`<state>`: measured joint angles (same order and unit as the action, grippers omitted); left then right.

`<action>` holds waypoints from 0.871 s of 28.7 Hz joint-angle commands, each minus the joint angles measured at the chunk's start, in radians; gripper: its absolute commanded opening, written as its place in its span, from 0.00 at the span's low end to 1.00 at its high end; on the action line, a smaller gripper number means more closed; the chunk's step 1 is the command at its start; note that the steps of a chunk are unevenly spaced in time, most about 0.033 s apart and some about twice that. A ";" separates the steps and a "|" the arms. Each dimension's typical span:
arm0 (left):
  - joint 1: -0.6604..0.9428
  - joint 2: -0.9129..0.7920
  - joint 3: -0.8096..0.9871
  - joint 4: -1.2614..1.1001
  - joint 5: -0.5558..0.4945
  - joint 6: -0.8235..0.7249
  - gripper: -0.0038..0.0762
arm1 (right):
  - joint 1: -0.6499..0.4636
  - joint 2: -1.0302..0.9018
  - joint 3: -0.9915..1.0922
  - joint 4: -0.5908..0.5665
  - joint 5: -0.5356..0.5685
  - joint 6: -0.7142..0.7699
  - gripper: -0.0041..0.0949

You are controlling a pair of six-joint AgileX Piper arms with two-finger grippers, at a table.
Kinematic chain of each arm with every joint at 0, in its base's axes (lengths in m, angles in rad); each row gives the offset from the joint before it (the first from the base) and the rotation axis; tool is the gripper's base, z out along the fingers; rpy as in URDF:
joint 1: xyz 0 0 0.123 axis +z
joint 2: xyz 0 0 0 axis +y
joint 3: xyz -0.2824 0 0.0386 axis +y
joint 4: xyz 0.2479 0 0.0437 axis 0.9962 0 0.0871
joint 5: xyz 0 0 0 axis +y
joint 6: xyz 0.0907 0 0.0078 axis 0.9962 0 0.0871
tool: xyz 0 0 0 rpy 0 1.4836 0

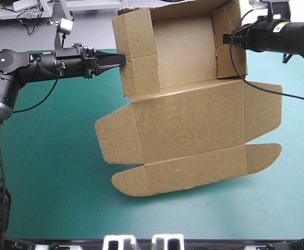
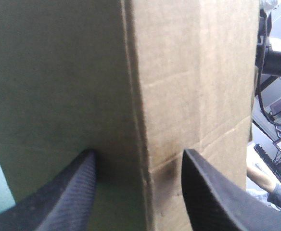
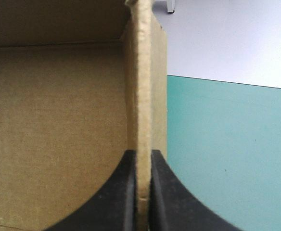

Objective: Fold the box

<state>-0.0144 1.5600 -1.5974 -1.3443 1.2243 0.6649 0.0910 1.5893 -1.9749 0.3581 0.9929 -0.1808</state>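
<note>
**Box held up by the right claw above the far part of the table**

Table (image 1: 48,172): teal-green cover, bare on the near and left sides.

Box (image 1: 193,125): brown board, partly formed. It hangs right of the table's middle and reaches from near the front to the far edge.
- Tray (image 1: 183,47): the far part of the box, open, with walls raised on the left, right and far sides. It is held up above the far part of the table, between the two claws.
- Lid (image 1: 193,112): unfolded, spread toward the near side over the cover. A side flap sticks out at each end.
- Rounded front flap (image 1: 193,169): the nearest part of the box, also unfolded, with a shadow on the cover beneath it.

Left claw (image 1: 119,59): comes in from the left at the outside of the tray's left wall (image 1: 139,57). In the left wrist view the black fingers stand well apart, with a folded vertical edge of the wall between their tips. They do not pinch the board.

Right claw (image 1: 226,38): at the tray's right wall (image 1: 230,41). In the right wrist view the fingers are all but closed, clamping the wall's edge, one finger inside the tray and one outside.

Smallest: a faint oval mark (image 1: 183,135) on the lid.
</note>
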 commanded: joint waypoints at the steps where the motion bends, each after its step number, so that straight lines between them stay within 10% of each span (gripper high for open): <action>1: -0.008 -0.044 -0.033 -0.070 0.072 -0.005 0.53 | -0.001 -0.038 -0.029 0.047 -0.071 0.008 0.03; 25: -0.008 -0.042 -0.036 0.358 -0.205 -0.117 0.53 | 0.229 -0.038 -0.029 -0.080 -0.072 0.090 0.04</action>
<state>-0.0144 1.5588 -1.5981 -0.9763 1.1027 0.5860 0.2807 1.5930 -1.9749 0.2297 0.9812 -0.1255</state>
